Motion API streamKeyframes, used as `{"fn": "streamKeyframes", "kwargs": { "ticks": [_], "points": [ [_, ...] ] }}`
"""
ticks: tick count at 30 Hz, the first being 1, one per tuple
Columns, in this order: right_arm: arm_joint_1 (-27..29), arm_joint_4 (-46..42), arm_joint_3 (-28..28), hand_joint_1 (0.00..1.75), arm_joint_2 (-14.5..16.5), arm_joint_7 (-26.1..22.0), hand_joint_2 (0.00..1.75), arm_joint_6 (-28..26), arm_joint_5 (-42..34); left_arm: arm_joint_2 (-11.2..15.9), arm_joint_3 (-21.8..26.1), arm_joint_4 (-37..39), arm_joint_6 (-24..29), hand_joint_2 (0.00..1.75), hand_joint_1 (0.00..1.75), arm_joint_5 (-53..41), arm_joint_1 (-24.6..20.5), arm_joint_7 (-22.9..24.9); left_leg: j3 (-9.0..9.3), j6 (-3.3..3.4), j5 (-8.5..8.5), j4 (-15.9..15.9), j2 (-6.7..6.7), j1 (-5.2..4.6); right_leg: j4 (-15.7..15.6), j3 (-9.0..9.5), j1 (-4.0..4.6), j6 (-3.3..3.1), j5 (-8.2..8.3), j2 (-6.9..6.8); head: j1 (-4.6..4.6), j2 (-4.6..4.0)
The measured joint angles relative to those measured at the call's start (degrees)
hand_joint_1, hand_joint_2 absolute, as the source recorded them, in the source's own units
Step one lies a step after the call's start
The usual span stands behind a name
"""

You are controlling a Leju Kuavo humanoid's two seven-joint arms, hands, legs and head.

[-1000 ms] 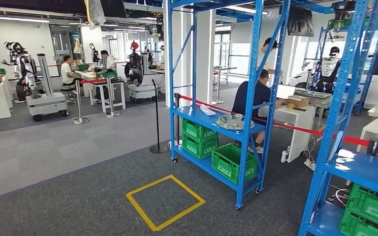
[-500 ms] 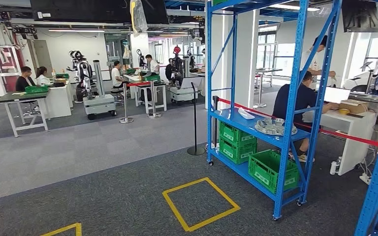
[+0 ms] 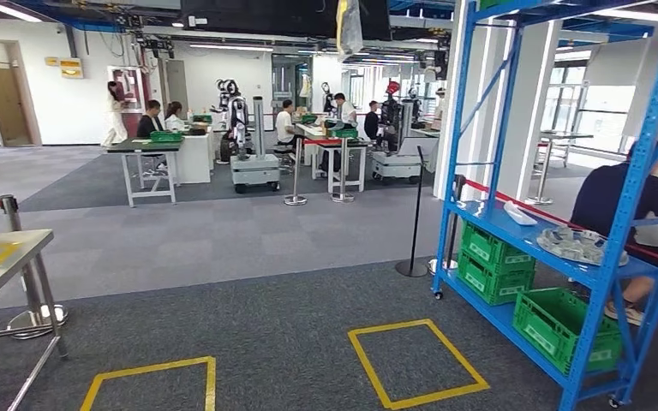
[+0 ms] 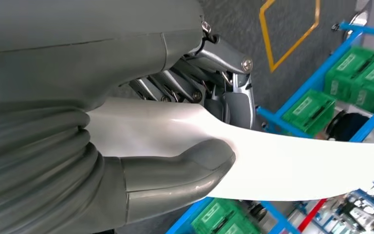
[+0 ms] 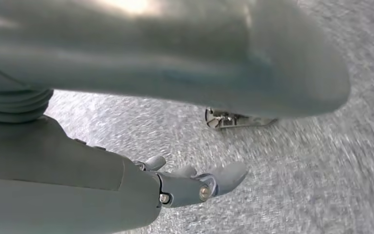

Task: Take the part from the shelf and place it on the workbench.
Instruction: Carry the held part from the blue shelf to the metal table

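In the left wrist view my left hand [image 4: 126, 73] grips a white, smooth, curved part [image 4: 297, 165]; the thumb [image 4: 185, 168] presses on one face and the darker fingers [image 4: 224, 73] close on the other. The part reaches well beyond the hand. In the right wrist view my right hand [image 5: 185, 183] hangs over grey carpet with its fingers stretched out and nothing in them. The blue shelf [image 3: 625, 214] stands at the right of the head view. A corner of the workbench [image 3: 0, 257], a grey top with yellow tape, shows at the left edge.
Two yellow taped squares [image 3: 415, 364] mark the dark carpet in front. The shelf holds green crates [image 3: 565, 330] and a round tray [image 3: 578, 246]. A stanchion with red rope [image 3: 17, 257] stands behind the workbench, a black post [image 3: 415, 214] near the shelf. People sit at desks far back.
The whole picture has swung left as the camera turned: the shelf slid to the right side, and the workbench corner and a second yellow square came in at the left.
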Motion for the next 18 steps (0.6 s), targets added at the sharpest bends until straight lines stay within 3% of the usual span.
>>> {"fn": "streamKeyframes", "kwargs": {
  "ticks": [1, 2, 3, 4, 6, 8, 9, 11, 12, 14, 16, 18],
  "points": [
    [0.16, 0.0, 0.0, 0.0, 0.01, -0.07, 0.0, 0.03, 0.02, -0.17, 0.06, 0.19, -0.14, 1.75, 1.75, -0.05, -0.24, -0.09, -0.15, 0.18, 0.1, 0.01, -0.88, -0.14, 4.08, -2.05, 0.09, -0.09, -1.91, 1.38, 0.04, 0.0],
    [0.32, 0.0, 0.0, 0.0, 0.01, -0.1, 0.0, 0.05, 0.03, -0.32, 0.12, 0.39, -0.25, 1.75, 1.75, -0.12, -0.36, -0.17, -0.28, 0.27, 0.15, 0.04, -1.8, -0.33, 7.86, -4.1, 0.27, -0.29, -3.21, 1.89, 0.09, 0.0],
    [0.44, 0.0, 0.0, 0.0, 0.02, -0.13, 0.0, 0.05, 0.04, -0.39, 0.2, 0.6, -0.3, 1.75, 1.75, -0.2, -0.39, -0.22, -0.37, 0.34, 0.19, 0.09, -2.71, -0.56, 10.2, -5.59, 0.48, -0.59, -3.52, 2.07, 0.11, 0.0],
    [0.5, 0.0, 0.0, 0.0, 0.02, -0.14, 0.0, 0.04, 0.03, -0.43, 0.3, 0.79, -0.34, 1.75, 1.75, -0.26, -0.38, -0.29, -0.41, 0.4, 0.21, 0.16, -3.63, -0.75, 10.34, -6.09, 0.74, -1.02, -2.63, 2.24, 0.12, 0.0],
    [0.49, 0.0, -0.02, 0.0, 0.02, -0.16, 0.0, -0.03, 0.01, -0.53, 0.52, 1.1, -0.53, 1.75, 1.75, -0.32, -0.39, -0.39, -0.39, 0.43, 0.22, 0.31, -5.39, -0.94, 3.8, -3.73, 1.34, -2.04, 1.89, 3.48, 0.14, 0.0],
    [0.41, 0.0, -0.07, 0.0, -0.03, -0.18, 0.0, -0.19, -0.08, -0.75, 0.74, 1.33, -0.79, 1.75, 1.75, -0.32, -0.41, -0.51, -0.47, 0.23, 0.29, 0.36, -6.88, -0.97, -3.59, -0.69, 1.89, -2.74, 5.12, 5.69, 0.14, 0.0],
    [0.35, 0.0, -0.12, 0.0, -0.04, -0.16, 0.0, -0.26, -0.2, -0.86, 0.82, 1.45, -0.95, 1.75, 1.75, -0.32, -0.42, -0.55, -0.6, 0.02, 0.38, 0.3, -7.48, -0.95, -5.44, 0.02, 2.09, -2.9, 5.66, 6.34, 0.13, 0.0],
    [0.2, 0.0, -0.25, 0.0, -0.03, -0.1, 0.0, -0.37, -0.51, -0.97, 0.93, 1.69, -1.28, 1.75, 1.75, -0.36, -0.41, -0.57, -1.02, -0.57, 0.65, -0.03, -8.73, -0.91, -6.19, 0.22, 2.27, -3.2, 5.75, 5.7, 0.13, 0.0],
    [0.11, 0.0, -0.32, 0.0, 0.03, -0.04, 0.0, -0.41, -0.73, -1.02, 1.0, 1.78, -1.49, 1.75, 1.75, -0.41, -0.38, -0.55, -1.18, -0.79, 0.68, 0.01, -8.77, -0.94, -6.54, 0.4, 2.1, -3.45, 5.96, 4.96, 0.09, 0.0],
    [0.05, 0.0, -0.49, 0.0, 0.13, 0.14, 0.0, -0.56, -1.01, -1.22, 1.17, 1.85, -1.78, 1.75, 1.75, -0.61, -0.5, -0.41, -2.41, -1.19, -0.86, 2.22, -6.3, -1.23, -7.39, 0.91, 1.75, -4.14, 6.4, 3.43, -0.04, 0.0],
    [0.21, 0.0, -0.73, 0.0, 0.19, 0.41, 0.0, -0.66, -1.08, -1.58, 1.23, 1.86, -1.93, 1.75, 1.75, -0.94, -0.65, -0.16, -5.53, -1.55, -4.62, 8.69, -2.69, -1.32, -7.73, 1.12, 1.69, -4.56, 6.47, 1.82, -0.17, 0.0],
    [0.38, 0.0, -0.96, 0.0, 0.25, 0.64, 0.0, -0.71, -1.06, -2.01, 1.23, 1.88, -1.96, 1.75, 1.75, -1.26, -0.54, 0.12, -8.76, -2.0, -7.19, 15.13, -1.51, -0.99, -7.66, 1.08, 1.67, -4.59, 6.3, 0.13, -0.2, 0.0]
  ]
}}
